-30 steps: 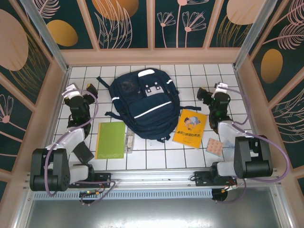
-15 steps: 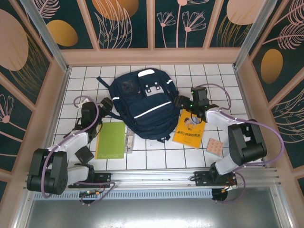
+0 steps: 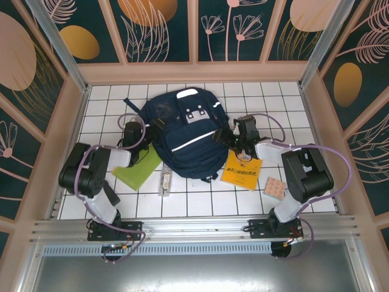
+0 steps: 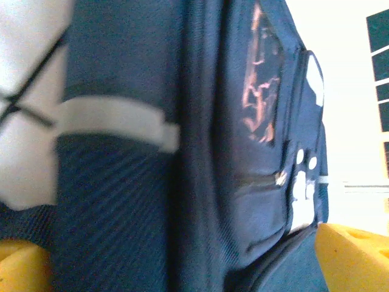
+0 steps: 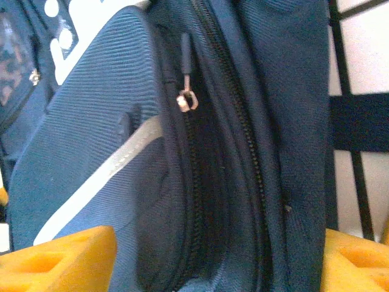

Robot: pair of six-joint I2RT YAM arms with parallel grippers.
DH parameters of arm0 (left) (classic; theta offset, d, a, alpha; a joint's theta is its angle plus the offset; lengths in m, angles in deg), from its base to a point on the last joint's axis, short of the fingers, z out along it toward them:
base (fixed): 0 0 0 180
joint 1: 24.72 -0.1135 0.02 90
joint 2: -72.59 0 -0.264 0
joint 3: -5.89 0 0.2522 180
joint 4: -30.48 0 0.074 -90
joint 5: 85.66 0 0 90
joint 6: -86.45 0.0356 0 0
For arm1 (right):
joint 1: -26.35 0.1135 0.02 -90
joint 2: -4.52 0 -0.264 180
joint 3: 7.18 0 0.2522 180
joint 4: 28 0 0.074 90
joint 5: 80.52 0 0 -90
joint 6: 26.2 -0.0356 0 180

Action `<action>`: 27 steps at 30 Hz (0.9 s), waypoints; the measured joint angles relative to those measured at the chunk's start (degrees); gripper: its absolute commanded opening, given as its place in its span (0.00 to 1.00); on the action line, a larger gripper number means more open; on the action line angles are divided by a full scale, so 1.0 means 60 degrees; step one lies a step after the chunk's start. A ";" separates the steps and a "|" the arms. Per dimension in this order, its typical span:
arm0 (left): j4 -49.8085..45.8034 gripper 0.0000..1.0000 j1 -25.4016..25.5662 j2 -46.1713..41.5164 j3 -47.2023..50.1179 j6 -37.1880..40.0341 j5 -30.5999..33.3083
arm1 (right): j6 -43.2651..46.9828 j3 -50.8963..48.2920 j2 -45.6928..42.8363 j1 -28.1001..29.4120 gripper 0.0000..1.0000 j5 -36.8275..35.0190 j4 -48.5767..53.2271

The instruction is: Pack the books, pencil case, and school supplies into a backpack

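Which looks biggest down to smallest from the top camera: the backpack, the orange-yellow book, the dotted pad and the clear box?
1. backpack
2. orange-yellow book
3. dotted pad and clear box: too close to rank, since one is square and the other long and narrow.

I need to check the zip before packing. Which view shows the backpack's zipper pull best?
The right wrist view: the zipper pull hangs close up and sharp. The top view shows the whole backpack, with the pull too small to make out. The left wrist view shows its side.
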 measured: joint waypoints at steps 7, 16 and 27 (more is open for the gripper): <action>0.0095 0.99 0.0135 0.1399 -0.1708 -0.0073 -0.0066 | -0.0521 0.0000 0.0000 0.0000 0.53 0.0033 -0.0361; -0.0470 0.99 0.0117 0.2029 -0.2841 0.0113 -0.0062 | -0.1450 0.0000 0.0015 0.0561 0.52 0.0113 -0.0940; -0.1905 0.99 0.0117 0.3162 -0.5493 0.0976 -0.0878 | -0.1107 0.0335 -0.0397 0.1239 0.84 -0.0441 0.0503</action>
